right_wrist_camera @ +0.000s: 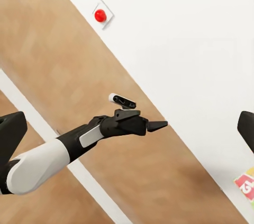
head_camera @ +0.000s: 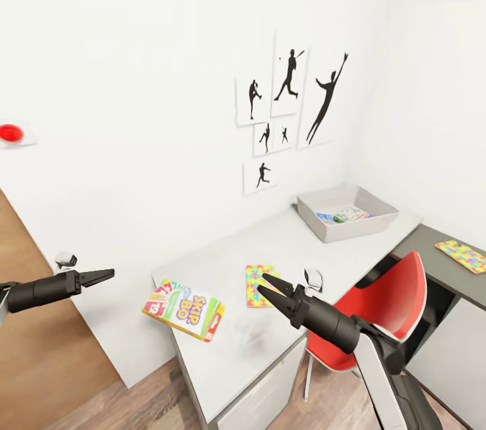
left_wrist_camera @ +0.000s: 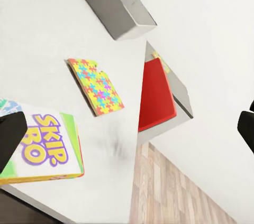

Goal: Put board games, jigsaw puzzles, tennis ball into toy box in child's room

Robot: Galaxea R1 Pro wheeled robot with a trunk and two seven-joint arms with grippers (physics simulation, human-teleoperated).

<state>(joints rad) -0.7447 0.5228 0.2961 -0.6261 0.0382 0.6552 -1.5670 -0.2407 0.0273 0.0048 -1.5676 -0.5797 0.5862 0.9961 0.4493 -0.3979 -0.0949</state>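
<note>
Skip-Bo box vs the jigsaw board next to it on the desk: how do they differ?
The green-yellow Skip-Bo game box is thicker, with visible side walls; the thin multicoloured jigsaw puzzle board is a flat sheet. The box overhangs the pale grey-white desk at its near edge; the board lies fully on the top. The box carries printed lettering, the board an interlocking-piece pattern. Both are rectangular and untouched by either gripper.

Head view — high, looking forward and down at the room corner, surface (head_camera: 283, 248) mid-frame, both arms low in the foreground. Left wrist view looks obliquely along the same surface (left_wrist_camera: 47, 34), close; shares the Skip-Bo box (head_camera: 183, 309) (left_wrist_camera: 45, 147) and toy box (head_camera: 347, 212) (left_wrist_camera: 119, 5). Right wrist view faces sideways toward the left gripper (right_wrist_camera: 159, 125) and wall — red button (right_wrist_camera: 100, 15) (head_camera: 10, 132) shared.
</note>
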